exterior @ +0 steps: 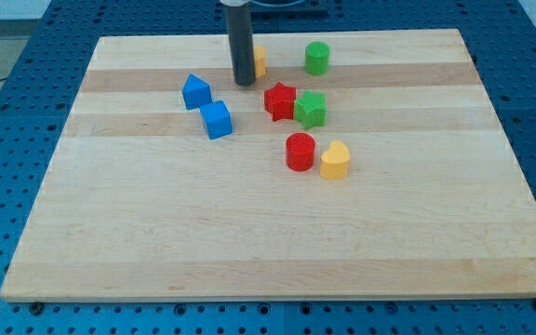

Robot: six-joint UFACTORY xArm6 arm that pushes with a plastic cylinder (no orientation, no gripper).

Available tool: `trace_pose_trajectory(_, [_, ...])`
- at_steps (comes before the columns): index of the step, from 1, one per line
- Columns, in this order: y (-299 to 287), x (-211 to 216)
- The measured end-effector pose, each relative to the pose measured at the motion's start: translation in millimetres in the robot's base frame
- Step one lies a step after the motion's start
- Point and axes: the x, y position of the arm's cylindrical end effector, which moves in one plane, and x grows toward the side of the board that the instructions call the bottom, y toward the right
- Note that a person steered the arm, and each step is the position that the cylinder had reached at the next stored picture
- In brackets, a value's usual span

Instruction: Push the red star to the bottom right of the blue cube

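Observation:
The red star (279, 100) lies on the wooden board, touching a green star-shaped block (311, 109) on its right. The blue cube (217, 120) sits to the star's left and a little lower, with a gap between them. A second blue block (195, 91), house-shaped, is just up-left of the cube. My tip (244, 82) is the lower end of the dark rod, above and left of the red star and up-right of the blue cube, touching neither.
A yellow block (260, 61) is partly hidden behind the rod. A green cylinder (317, 58) stands near the view's top. A red cylinder (300, 152) and a yellow heart-like block (335, 160) sit together below the red star. The board (110, 242) rests on a blue perforated table.

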Motion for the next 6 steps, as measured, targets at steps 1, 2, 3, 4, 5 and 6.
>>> trace_pose_trajectory(1, [54.9, 3.6])
trace_pose_trajectory(2, [65.6, 22.2])
trace_pose_trajectory(3, [25.4, 44.4])
trace_pose_trajectory(4, [24.6, 61.7])
trace_pose_trajectory(5, [3.4, 86.4])
trace_pose_trajectory(6, [-2.3, 105.0])
